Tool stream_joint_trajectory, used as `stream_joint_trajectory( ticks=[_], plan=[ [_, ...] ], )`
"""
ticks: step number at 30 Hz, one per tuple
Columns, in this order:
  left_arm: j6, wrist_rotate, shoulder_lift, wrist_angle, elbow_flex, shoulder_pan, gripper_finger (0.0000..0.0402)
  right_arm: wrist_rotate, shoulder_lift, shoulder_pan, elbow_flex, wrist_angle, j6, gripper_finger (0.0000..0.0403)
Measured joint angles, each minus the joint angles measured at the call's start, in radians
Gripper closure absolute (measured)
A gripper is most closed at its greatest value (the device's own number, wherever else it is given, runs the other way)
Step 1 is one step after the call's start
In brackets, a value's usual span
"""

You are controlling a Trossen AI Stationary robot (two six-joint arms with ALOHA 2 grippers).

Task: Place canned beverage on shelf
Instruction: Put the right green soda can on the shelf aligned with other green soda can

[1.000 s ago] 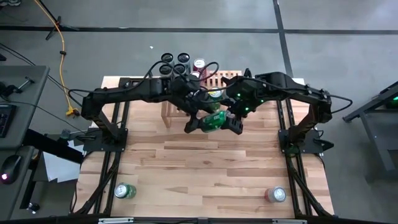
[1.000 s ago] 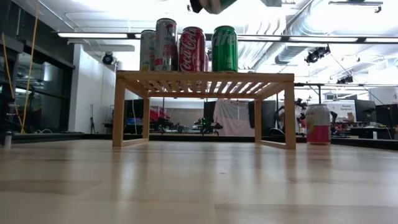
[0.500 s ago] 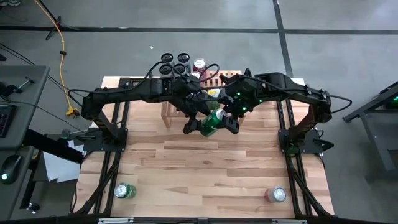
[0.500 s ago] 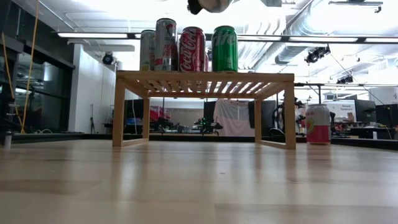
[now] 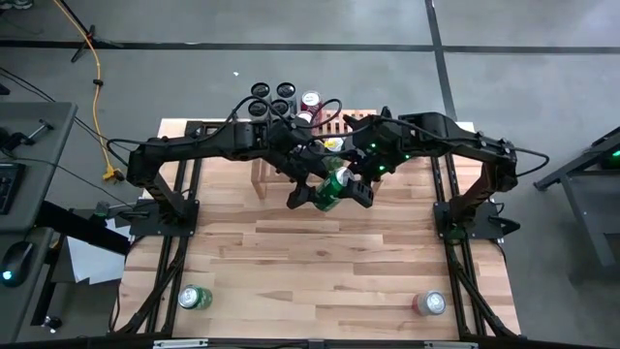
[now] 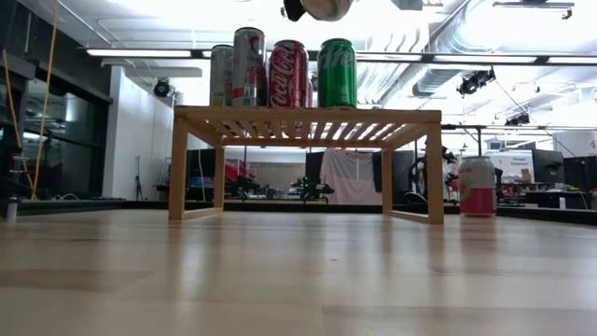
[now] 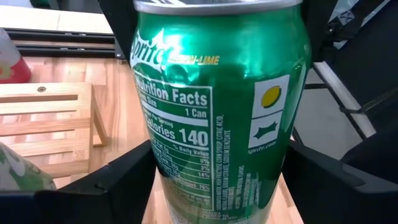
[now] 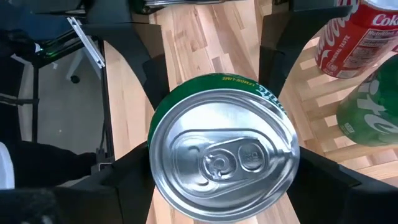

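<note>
Since the earlier frame the green can (image 5: 332,187) had tilted a little between both arms, above the desk (image 5: 320,262) before the shelf (image 6: 305,119). The left fingers (image 7: 112,186) gripped its sides; the right fingers (image 8: 134,165) also flanked it, their grip unclear. Smooth, thin-walled and probably full, it wanted a firm mid-body hold.

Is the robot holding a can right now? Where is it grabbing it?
Yes, a green Sprite can, up above the table near the shelf. Both hands close on its round sides; exactly who grips where is unclear.
</note>
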Motion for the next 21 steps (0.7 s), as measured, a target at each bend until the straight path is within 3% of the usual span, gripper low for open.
stream_joint_trajectory(
  ticks=[3,19,21],
  plan=[
    [0.002,-0.008,0.000,0.002,0.000,0.001,0.0128,0.004,0.000,0.000,0.000,0.000,-0.004,0.0123],
    [-0.009,-0.026,-0.003,0.007,0.000,0.008,0.0129,-0.006,-0.002,-0.003,0.001,-0.009,-0.011,0.0122],
    [-0.009,-0.031,-0.010,-0.001,0.000,0.016,0.0129,-0.005,-0.002,-0.005,0.002,0.002,-0.013,0.0091]
  ],
)
